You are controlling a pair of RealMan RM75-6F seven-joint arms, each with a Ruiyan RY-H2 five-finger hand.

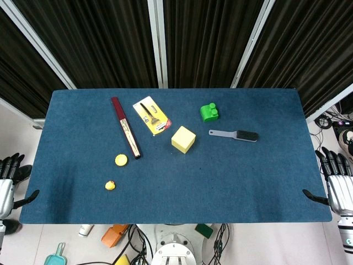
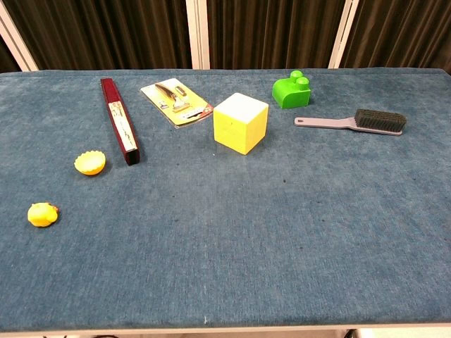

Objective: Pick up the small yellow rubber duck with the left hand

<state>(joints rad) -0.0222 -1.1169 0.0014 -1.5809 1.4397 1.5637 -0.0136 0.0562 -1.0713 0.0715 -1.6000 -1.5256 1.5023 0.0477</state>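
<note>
The small yellow rubber duck (image 1: 110,185) (image 2: 42,214) lies on the blue table near its front left part. My left hand (image 1: 10,179) hangs off the table's left edge, well left of the duck, fingers apart and holding nothing. Off the right edge my right hand (image 1: 337,179) also holds nothing, its fingers spread. Neither hand shows in the chest view.
A yellow cup-like piece (image 1: 121,160) (image 2: 90,163) sits just behind the duck. Further back lie a dark red bar (image 1: 126,127), a packaged tool card (image 1: 151,116), a yellow cube (image 1: 183,139), a green block (image 1: 209,112) and a grey brush (image 1: 234,134).
</note>
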